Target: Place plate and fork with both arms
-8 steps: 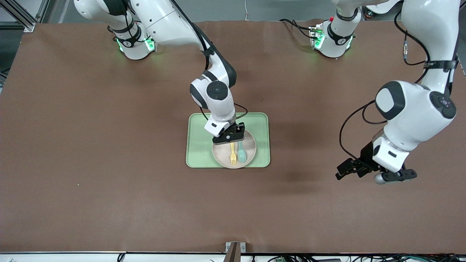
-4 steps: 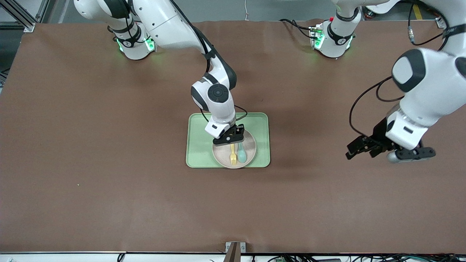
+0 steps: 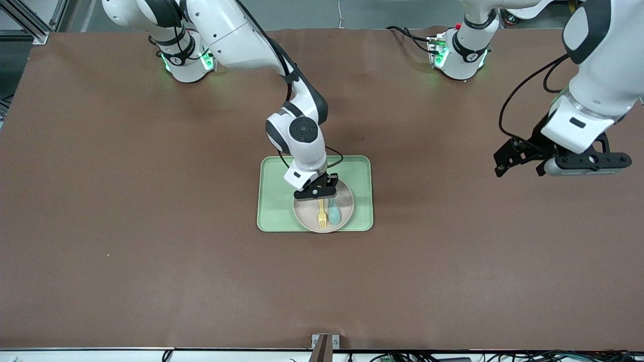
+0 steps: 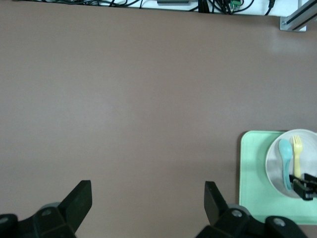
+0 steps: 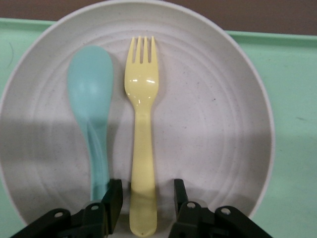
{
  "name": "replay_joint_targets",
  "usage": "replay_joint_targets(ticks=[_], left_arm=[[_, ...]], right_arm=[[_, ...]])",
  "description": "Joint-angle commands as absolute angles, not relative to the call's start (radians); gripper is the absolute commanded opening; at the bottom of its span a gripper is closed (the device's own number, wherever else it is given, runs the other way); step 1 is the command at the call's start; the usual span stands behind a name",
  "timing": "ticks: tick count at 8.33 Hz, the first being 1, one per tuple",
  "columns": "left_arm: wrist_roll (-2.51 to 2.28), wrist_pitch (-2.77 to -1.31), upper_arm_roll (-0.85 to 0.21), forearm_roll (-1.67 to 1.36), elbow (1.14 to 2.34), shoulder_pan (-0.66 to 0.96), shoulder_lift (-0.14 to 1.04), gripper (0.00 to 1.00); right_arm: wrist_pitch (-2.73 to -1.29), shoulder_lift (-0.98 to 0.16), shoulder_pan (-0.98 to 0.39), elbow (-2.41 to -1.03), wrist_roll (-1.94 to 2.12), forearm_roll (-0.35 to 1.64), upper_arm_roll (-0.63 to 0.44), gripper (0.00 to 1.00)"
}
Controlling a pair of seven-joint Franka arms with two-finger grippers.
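Nearest the front camera, the plate [image 3: 324,211] sits on the green tray [image 3: 274,201], at the tray's nearer edge. On the plate lie the fork [image 3: 322,213] and a teal spoon [image 3: 334,211], side by side and just apart, tines and bowl pointing toward the front camera.

A little farther back, the right claw [image 3: 317,191] is low over the fork's handle end. In the right wrist view its two fingers [image 5: 113,198] stand apart, one on each side of the yellow handle, with a small gap either side and not yet clamped; one finger comes close to the spoon's handle.

The step in hand looks like the pick-up of the fork. The next move calls for the fingers to pinch the narrow handle squarely without catching the spoon, then a straight lift.

Toward the left arm's end of the bench [image 3: 151,251], the left claw [image 3: 518,158] hangs in the air over bare surface, jaws wide apart and holding nothing. That arm is moving up and away; the plate would presumably fall to it.
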State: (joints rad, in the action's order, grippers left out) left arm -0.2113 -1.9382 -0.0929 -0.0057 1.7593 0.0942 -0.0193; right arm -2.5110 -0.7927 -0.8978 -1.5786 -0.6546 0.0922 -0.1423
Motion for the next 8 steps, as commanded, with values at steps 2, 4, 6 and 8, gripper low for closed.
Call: replay_joint_targets(ticks=[2, 4, 6, 8], left_arm=[[-0.106, -1.795, -0.017, 0.015, 1.706, 0.123, -0.057, 1.0], [-0.083, -1.786, 0.021, 0.014, 1.634, 0.12, -0.042, 1.0], [-0.078, -1.781, 0.021, 0.014, 1.623, 0.11, -0.041, 1.0], [-0.068, -1.776, 0.021, 0.012, 1.626, 0.112, -0.035, 1.0]], right_arm=[[-2.5, -0.801, -0.93, -1.569, -0.756, 0.065, -0.16, 0.07], [-2.467, -0.793, -0.925, -1.568, -0.764, 0.066, -0.16, 0.0], [-2.397, -0.767, -0.914, -1.568, -0.761, 0.069, -0.158, 0.0], [-2.211, -0.654, -0.873, -1.578, -0.758, 0.089, -0.15, 0.0]])
